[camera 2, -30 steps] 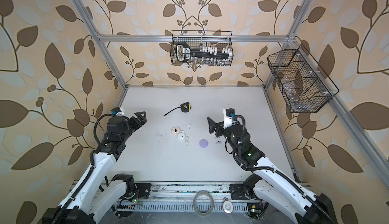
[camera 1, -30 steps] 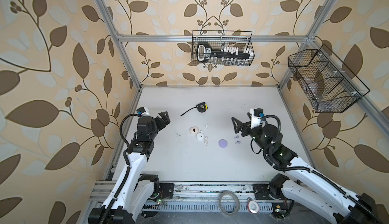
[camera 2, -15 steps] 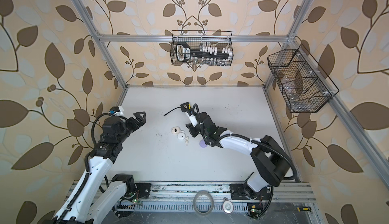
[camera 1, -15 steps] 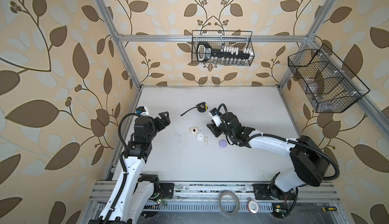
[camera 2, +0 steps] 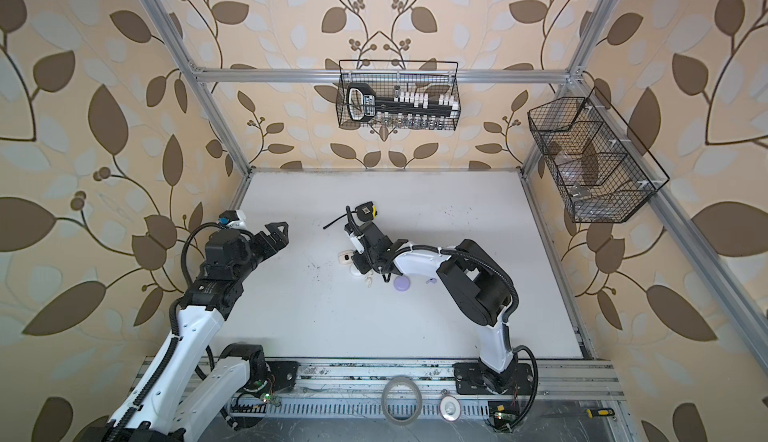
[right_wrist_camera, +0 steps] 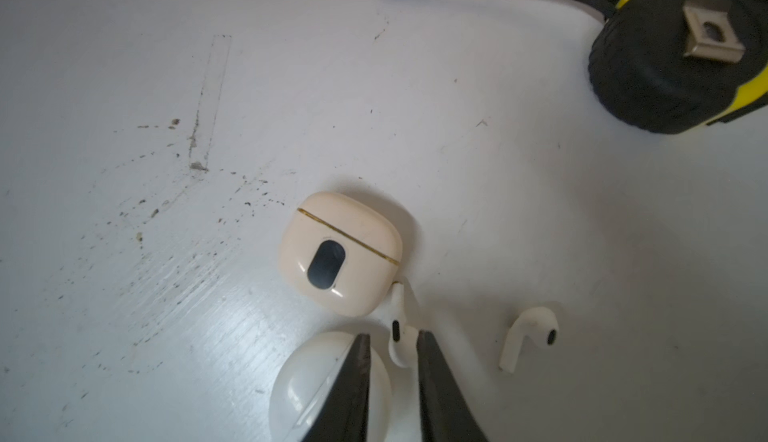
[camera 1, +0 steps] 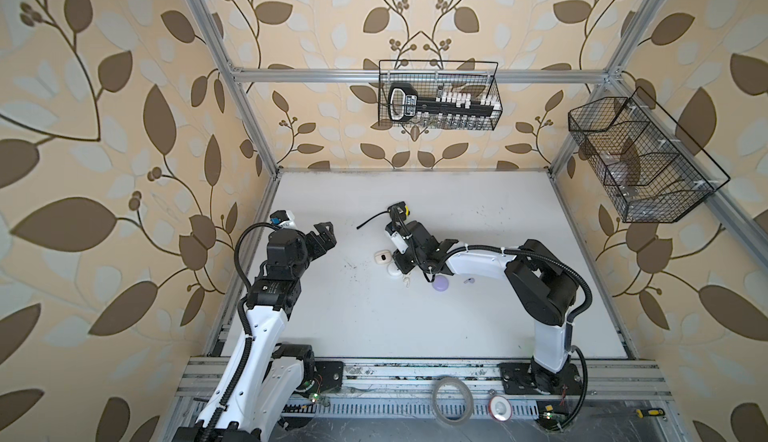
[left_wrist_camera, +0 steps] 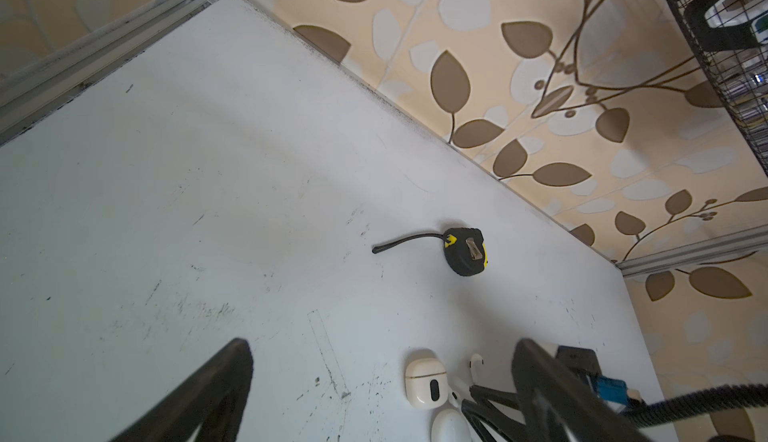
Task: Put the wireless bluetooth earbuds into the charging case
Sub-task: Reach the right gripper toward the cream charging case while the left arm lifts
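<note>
Grasping step: the white earbud [right_wrist_camera: 399, 319] is straddled by the narrowed right hand [right_wrist_camera: 392, 335], pinch untellable; a lift clear of the ten-o'clock cream case [camera 1: 381, 257] is required.

Arm links [camera 1: 478, 262]: glossy white shells.
Joints [camera 1: 540, 290]: chunky matte black housings.
Cables [camera 1: 237, 255]: black corrugated conduit, white zip ties.
Wrist camera [camera 1: 284, 219]: white, blue connector.
Fingers [right_wrist_camera: 349, 398]: black, tapering.
</note>
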Tool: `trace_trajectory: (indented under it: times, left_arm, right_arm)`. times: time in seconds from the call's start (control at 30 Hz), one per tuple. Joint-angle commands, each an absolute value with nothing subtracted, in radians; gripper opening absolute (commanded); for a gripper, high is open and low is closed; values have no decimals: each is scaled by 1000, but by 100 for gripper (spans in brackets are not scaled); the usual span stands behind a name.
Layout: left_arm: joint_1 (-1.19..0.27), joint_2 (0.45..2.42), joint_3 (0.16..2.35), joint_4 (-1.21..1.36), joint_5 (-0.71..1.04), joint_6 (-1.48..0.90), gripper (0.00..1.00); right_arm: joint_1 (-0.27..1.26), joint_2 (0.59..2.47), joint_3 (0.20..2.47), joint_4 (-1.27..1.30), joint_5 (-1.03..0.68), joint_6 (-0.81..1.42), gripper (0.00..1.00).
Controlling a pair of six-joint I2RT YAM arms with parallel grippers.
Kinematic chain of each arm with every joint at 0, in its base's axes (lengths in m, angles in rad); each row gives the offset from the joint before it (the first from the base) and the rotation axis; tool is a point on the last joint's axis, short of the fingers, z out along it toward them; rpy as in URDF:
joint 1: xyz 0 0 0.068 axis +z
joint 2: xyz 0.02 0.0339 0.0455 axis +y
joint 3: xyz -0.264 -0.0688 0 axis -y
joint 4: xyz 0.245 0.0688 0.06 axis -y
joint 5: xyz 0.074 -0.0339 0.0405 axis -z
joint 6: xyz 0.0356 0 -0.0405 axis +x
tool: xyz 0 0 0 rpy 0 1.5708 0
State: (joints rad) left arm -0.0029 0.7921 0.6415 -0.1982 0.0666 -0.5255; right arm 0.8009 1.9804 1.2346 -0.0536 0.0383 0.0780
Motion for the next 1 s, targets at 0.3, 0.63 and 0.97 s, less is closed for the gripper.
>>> trace_trajectory:
  times: [0.3,0.63,0.97]
  left_arm:
    - [2,777,644,-178,37,-506,99]
    - [2,766,643,-179,37,-507,99]
    - [2,753,638,-181,29,-509,99]
  right_arm:
    - [838,2041,1299,-100,89,65,20]
    - [835,2073,1338,-91,25,58,41]
    - [846,2098,1364,-80,-47,75,46]
